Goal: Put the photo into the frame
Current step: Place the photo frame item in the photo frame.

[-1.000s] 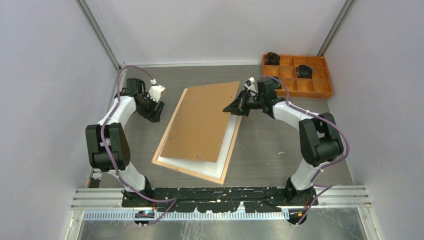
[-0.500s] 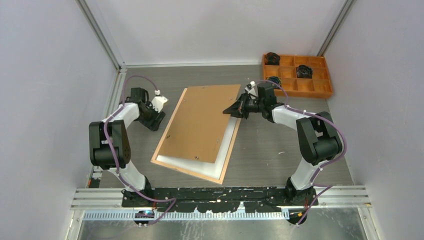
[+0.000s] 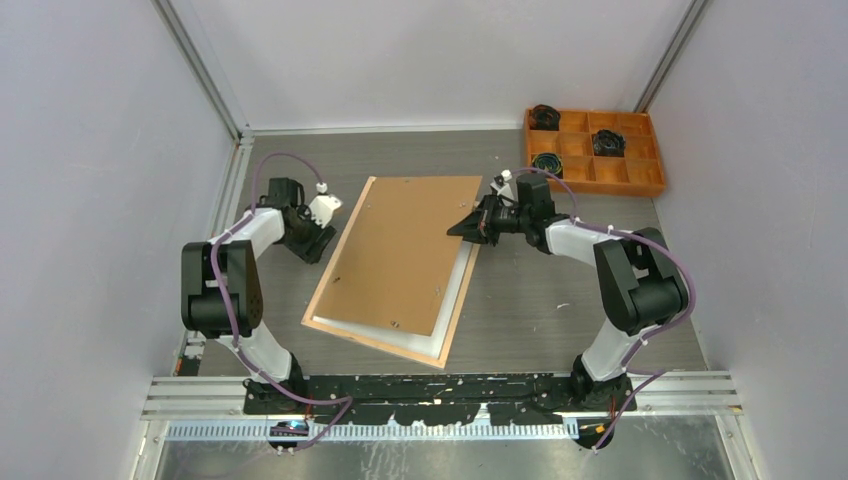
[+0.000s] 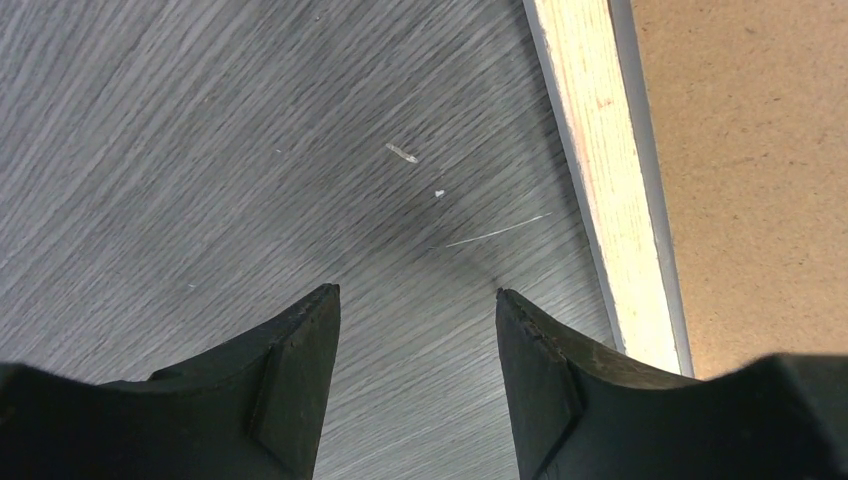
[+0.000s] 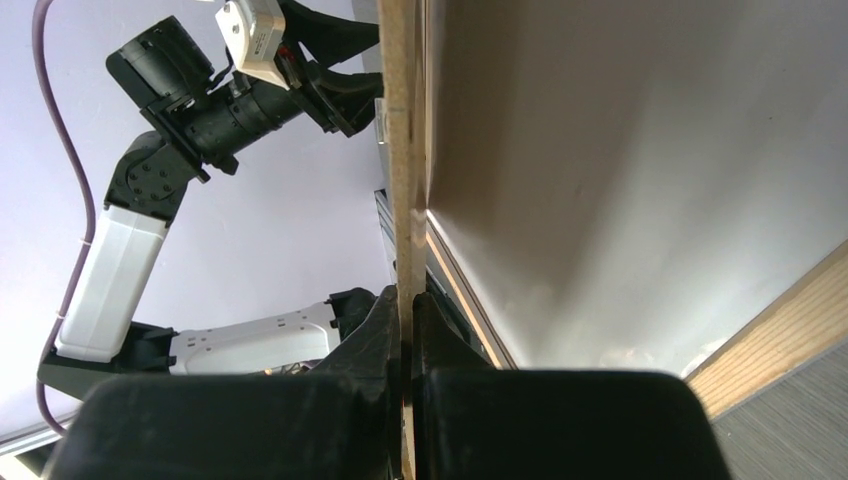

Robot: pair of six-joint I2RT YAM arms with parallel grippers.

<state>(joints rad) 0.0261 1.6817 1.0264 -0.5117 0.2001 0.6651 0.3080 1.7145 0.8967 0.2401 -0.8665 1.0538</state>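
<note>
Two hands share the job: the right hand (image 3: pixel 463 229) is clamped on the right edge of the brown backing board (image 3: pixel 400 250), holding that edge up off the frame (image 3: pixel 375 342), which lies wood-side up mid-bench (image 3: pixel 550 300). The photo (image 3: pixel 445 325) seems to sit inside the frame, white back showing at lower right; the left hand (image 3: pixel 312 243), spread and empty, hovers beside the frame's left rail, probably to steady it.

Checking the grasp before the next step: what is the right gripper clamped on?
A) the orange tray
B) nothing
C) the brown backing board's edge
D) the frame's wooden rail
C: the right gripper is shut on the thin edge of the brown backing board, holding it above the frame.
</note>
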